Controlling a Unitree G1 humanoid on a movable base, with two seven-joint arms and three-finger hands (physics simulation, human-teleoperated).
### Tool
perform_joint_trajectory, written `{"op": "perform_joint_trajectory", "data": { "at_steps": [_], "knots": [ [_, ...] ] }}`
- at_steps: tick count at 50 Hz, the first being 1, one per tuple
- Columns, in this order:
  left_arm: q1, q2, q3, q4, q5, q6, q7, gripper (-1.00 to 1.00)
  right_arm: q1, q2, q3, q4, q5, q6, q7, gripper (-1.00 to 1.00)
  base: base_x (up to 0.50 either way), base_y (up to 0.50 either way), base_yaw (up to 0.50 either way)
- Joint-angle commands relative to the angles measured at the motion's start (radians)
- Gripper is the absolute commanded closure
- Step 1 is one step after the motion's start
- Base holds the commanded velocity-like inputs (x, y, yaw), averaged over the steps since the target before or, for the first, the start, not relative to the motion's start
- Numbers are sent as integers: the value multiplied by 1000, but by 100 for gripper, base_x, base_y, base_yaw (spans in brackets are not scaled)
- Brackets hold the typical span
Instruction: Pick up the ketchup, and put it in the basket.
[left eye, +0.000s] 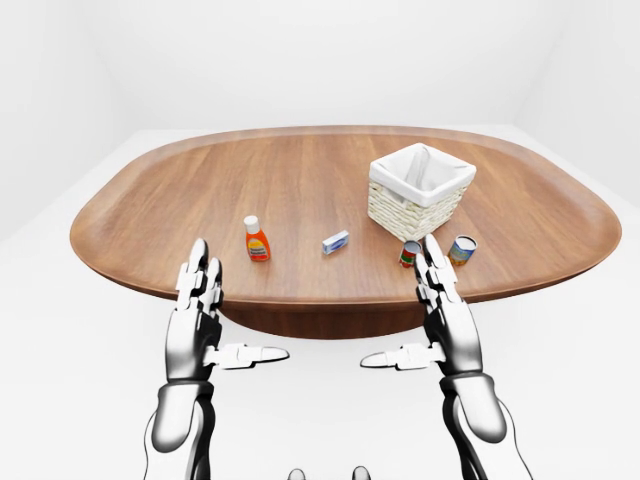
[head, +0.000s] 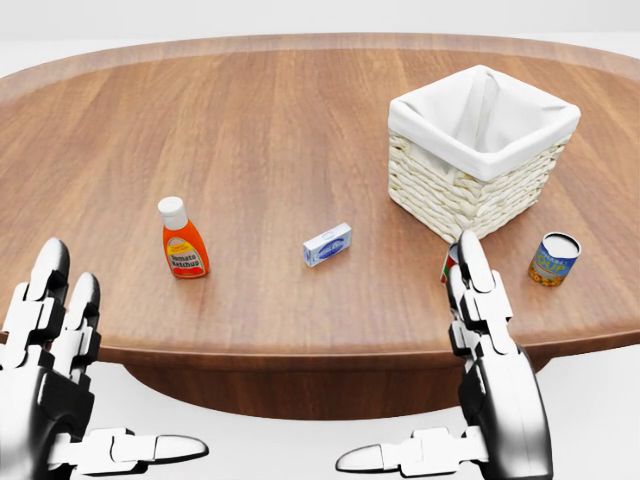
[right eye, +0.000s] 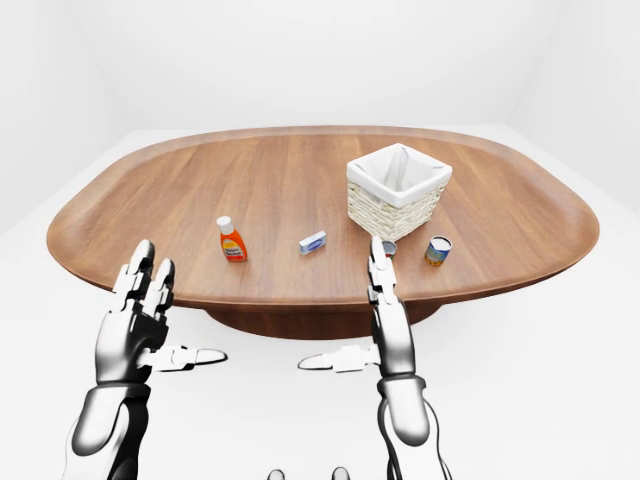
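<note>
The ketchup (head: 183, 243), an orange bottle with a white cap, stands upright on the wooden table (head: 250, 120), left of centre in the head view. The wicker basket (head: 480, 150) with its white liner sits at the upper right. My left hand (head: 60, 380) is open at the bottom left, its fingers rising over the table's near edge and apart from the bottle. At the bottom right my right hand (head: 485, 370) is open too, its fingers rising over the table edge and covering most of a red can (head: 449, 262).
A small white and blue box (head: 328, 244) lies between the ketchup and the basket. A blue and yellow can (head: 553, 259) stands right of the red can. The table is a wide oval (left eye: 340, 200) with white floor around it.
</note>
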Motion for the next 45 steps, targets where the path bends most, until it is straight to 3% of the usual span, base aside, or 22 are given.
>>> {"op": "perform_joint_trajectory", "data": {
  "at_steps": [1,7,45],
  "knots": [
    [6,-2,4,-4,-15,-12,-3,-100,12,-8,7,-13,5,0,13,-100,0,0,0],
    [7,-5,6,0,-22,-29,-1,-100,26,-12,13,-33,14,-2,26,-100,26,3,0],
    [16,-3,-8,4,5,-43,2,-100,35,-19,23,-37,13,-23,30,-100,50,8,0]
  ]
}}
